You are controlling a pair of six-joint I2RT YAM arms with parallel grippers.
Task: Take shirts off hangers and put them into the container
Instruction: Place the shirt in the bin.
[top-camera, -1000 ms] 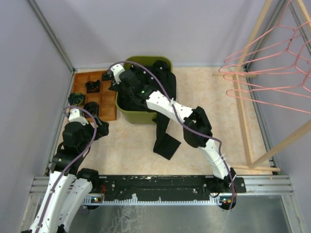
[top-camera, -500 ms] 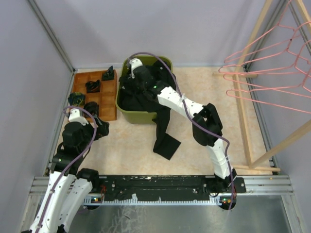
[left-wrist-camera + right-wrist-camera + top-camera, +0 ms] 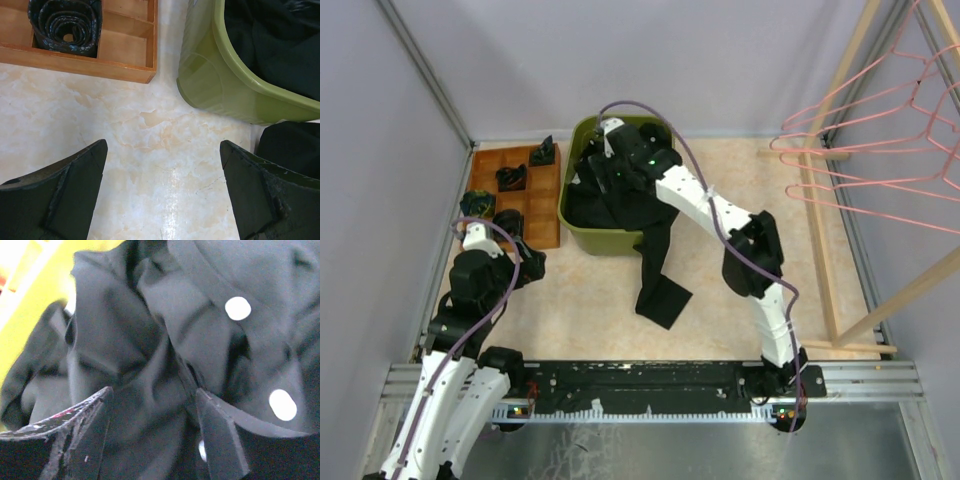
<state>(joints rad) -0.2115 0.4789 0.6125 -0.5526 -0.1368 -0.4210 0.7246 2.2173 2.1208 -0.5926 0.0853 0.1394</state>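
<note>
The olive-green container (image 3: 605, 240) stands at the back middle of the table, filled with dark shirts. One black shirt (image 3: 658, 288) spills over its front rim onto the table. My right gripper (image 3: 592, 172) reaches down into the container. In the right wrist view its jaws (image 3: 154, 391) stand apart just above a dark buttoned shirt (image 3: 150, 330), gripping nothing, with the container wall (image 3: 35, 285) at the left. My left gripper (image 3: 163, 144) is wide open over bare table, just in front of the wooden tray. Bare pink hangers (image 3: 880, 150) hang on the rack at the right.
A brown wooden tray (image 3: 542, 215) with dark rolled items (image 3: 512, 177) lies left of the container, also in the left wrist view (image 3: 125, 47). The wooden rack's poles (image 3: 820, 220) stand along the right side. Grey walls close in the table.
My right gripper has swung from the container's left edge further right over the shirts, and its jaws have parted, letting go of the cloth. The left arm has not moved.
</note>
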